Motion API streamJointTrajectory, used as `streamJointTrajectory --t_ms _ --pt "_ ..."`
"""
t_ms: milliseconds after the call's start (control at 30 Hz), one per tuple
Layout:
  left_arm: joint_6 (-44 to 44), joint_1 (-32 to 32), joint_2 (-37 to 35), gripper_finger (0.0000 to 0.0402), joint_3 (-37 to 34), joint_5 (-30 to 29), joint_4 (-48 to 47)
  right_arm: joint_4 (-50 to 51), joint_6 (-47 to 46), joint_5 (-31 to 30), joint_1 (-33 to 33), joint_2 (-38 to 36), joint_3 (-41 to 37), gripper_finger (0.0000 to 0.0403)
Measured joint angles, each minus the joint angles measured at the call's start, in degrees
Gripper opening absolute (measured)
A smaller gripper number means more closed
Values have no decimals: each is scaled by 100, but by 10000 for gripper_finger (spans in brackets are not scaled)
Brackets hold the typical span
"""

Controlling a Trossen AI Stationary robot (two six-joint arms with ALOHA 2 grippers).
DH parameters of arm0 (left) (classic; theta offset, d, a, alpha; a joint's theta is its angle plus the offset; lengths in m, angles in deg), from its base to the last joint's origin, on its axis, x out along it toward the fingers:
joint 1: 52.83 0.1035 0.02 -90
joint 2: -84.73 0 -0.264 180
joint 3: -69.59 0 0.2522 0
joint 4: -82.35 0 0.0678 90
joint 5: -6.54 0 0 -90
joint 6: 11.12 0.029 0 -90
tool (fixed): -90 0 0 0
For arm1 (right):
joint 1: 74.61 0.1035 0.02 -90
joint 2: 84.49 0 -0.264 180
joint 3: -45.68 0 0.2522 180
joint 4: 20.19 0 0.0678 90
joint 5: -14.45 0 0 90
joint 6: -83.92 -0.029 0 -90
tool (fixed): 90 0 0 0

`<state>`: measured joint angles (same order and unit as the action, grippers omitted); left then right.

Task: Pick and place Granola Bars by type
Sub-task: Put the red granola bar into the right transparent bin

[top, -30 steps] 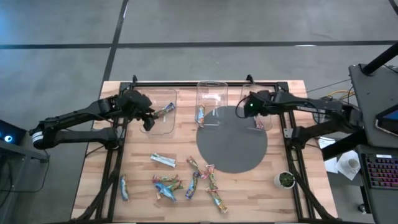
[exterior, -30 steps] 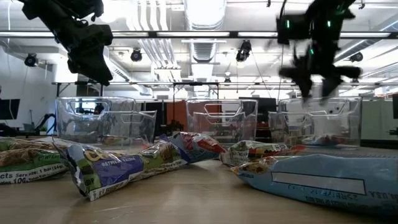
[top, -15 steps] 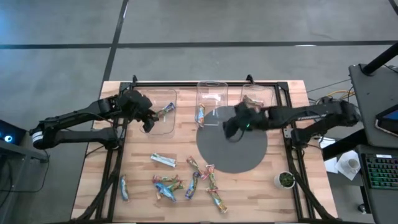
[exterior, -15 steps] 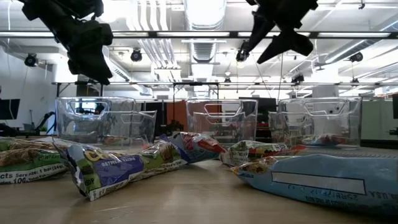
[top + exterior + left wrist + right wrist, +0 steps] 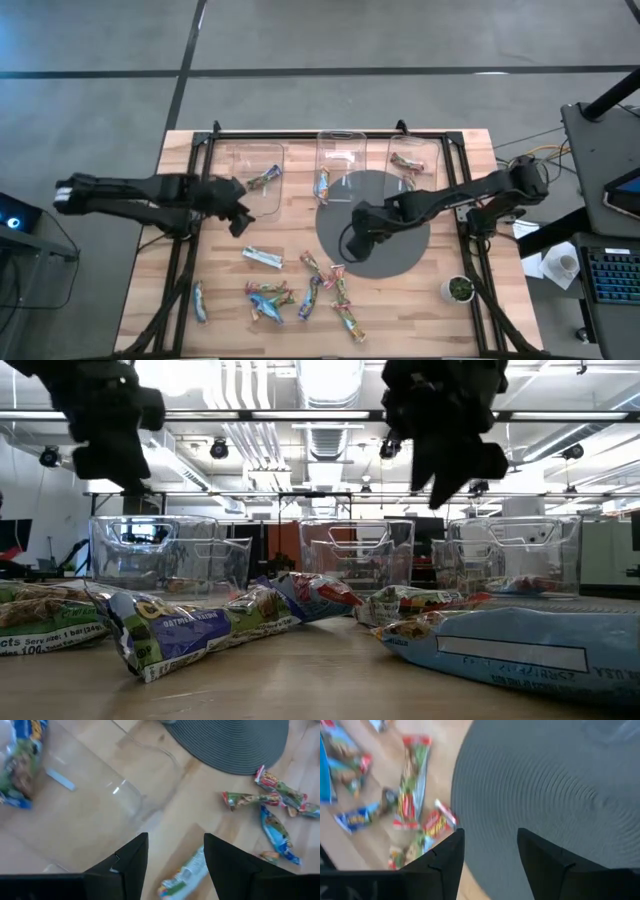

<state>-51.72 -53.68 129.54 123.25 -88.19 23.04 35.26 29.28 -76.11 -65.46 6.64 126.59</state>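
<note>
Several granola bars lie flat near the table's near edge, among them a pale green one [image 5: 263, 258], a lone one [image 5: 200, 300] and a mixed cluster [image 5: 305, 295]. One bar lies in the left clear bin, one in the middle [image 5: 322, 183], two in the right [image 5: 405, 162]. My left gripper [image 5: 240, 218] hangs open and empty just beyond the pale green bar [image 5: 187, 872], near the left bin [image 5: 75, 805]. My right gripper [image 5: 350, 245] hovers open and empty over the near-left edge of the grey mat [image 5: 385, 225], with the cluster [image 5: 415, 780] just ahead of it.
Three clear bins [image 5: 340, 165] stand in a row along the far edge. The round grey mat lies in the middle. A small green potted plant [image 5: 460, 289] stands at the near right corner. In the low view, both grippers [image 5: 105, 455] [image 5: 450, 460] hang above the bars.
My right gripper has swung from over the right bin toward the table's left and near edge, across the mat. My left gripper has drawn back from the left bin toward the near edge. The bars on the table have kept still.
</note>
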Motion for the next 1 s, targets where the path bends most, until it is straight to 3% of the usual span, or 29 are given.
streamJointTrajectory --t_ms 167,300,567,1000 --pt "-1296 -1415 128 174 0 -933 5 -13 -524 48 100 -68 -32 171" --pt "-2104 -2080 303 174 0 -1527 5 -204 -1096 68 99 19 -25 173" --pt "-2767 -2209 676 174 0 -1672 5 -1038 -1299 577 298 937 39 190" --pt "-2046 -2199 966 174 -90 -1729 75 -774 -2300 587 843 2116 1238 201"
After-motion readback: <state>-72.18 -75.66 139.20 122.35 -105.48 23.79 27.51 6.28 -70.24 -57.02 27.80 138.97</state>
